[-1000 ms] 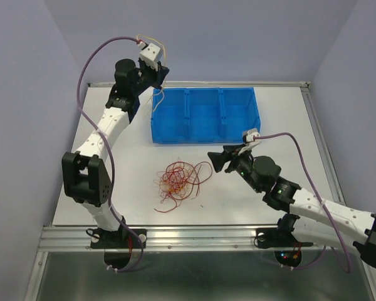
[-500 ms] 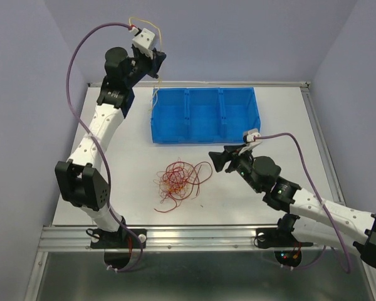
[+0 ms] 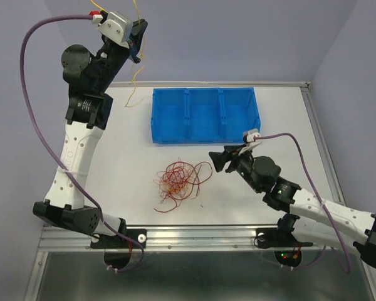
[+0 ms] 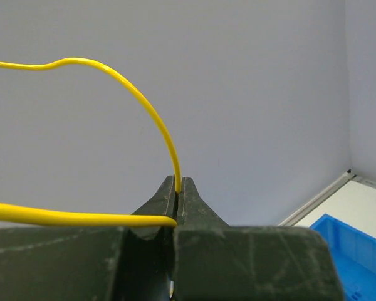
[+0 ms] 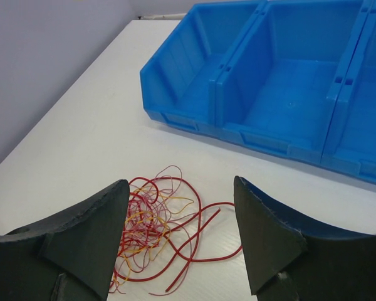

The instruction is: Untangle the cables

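Note:
A tangle of thin red, pink and orange cables (image 3: 177, 182) lies on the white table in front of the blue bin (image 3: 203, 116); in the right wrist view the cables (image 5: 156, 226) lie just beyond the fingers. My right gripper (image 3: 214, 159) hovers open to the right of the tangle, nothing between its fingers (image 5: 94, 232). My left gripper (image 3: 138, 39) is raised high at the back left, shut on one yellow cable (image 4: 144, 119) that dangles down toward the table (image 3: 135, 88).
The blue bin has three compartments (image 5: 294, 94) and stands at the back middle of the table. The table's metal rim (image 3: 175, 233) runs along the near edge, with walls close on the left and right.
My left arm has lifted up and swung left, carrying the yellow cable away from the bin's left end. The right arm and the tangle have stayed put.

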### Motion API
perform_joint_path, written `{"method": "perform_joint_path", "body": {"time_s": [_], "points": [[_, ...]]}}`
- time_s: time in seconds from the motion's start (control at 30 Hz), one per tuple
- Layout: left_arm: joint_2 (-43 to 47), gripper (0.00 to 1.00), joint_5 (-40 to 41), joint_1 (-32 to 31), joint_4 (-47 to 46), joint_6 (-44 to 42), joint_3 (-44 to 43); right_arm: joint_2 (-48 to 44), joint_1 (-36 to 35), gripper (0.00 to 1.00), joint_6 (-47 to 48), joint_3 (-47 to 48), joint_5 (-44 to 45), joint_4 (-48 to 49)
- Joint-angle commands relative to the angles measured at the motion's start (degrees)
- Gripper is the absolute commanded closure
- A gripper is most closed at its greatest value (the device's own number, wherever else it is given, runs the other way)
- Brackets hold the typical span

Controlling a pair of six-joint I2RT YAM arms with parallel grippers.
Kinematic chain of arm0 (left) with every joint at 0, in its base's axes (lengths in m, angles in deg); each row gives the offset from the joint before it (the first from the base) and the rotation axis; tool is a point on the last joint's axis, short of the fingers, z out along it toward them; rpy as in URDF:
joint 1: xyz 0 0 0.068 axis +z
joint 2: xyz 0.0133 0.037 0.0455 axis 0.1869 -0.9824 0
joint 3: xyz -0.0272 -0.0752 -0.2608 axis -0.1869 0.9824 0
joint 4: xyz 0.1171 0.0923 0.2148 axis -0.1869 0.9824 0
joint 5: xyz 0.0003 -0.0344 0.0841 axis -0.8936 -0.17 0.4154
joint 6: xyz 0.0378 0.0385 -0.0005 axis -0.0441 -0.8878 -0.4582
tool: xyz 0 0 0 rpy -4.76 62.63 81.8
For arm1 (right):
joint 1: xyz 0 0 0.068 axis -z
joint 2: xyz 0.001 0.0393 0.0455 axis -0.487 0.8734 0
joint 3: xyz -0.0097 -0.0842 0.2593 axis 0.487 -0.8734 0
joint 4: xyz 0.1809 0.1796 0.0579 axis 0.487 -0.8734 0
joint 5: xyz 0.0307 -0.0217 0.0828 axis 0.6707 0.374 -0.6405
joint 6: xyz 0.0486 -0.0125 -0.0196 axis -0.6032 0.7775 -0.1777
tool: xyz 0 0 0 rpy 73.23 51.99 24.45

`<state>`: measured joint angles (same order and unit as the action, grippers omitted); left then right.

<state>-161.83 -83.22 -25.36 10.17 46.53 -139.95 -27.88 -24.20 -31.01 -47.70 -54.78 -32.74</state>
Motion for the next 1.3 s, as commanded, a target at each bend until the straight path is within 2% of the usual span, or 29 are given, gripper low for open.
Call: {"method": "perform_joint_path", "body": {"time_s": [0.0,0.43,0.77,1.03,1.27], "points": [[1.1,1.00,-1.0,-1.2,-0.7,-1.1,-0.3,-1.0,-0.3,0.28,-0.5,-0.5,0.7,0.7],[-1.5,1.00,-3.6,-1.7,-1.6,1.7,3.4,-2.0,-0.3,0.28,-0.6,-1.1,0.5,0.5],[-3.2,1.00,-3.2,-1.7,-6.4,0.4,12.8,-2.7,-0.3,0.28,-0.8,-1.2,0.4,0.3],[-5.9,1.00,-4.0,-1.7,-10.9,0.8,23.8,-3.2,-0.3,0.28,-0.9,-1.8,1.0,0.0],[-11.9,1.00,-3.6,-1.5,-10.2,0.8,21.4,-2.6,-0.3,0.28,-1.4,-2.0,0.8,0.0]]}}
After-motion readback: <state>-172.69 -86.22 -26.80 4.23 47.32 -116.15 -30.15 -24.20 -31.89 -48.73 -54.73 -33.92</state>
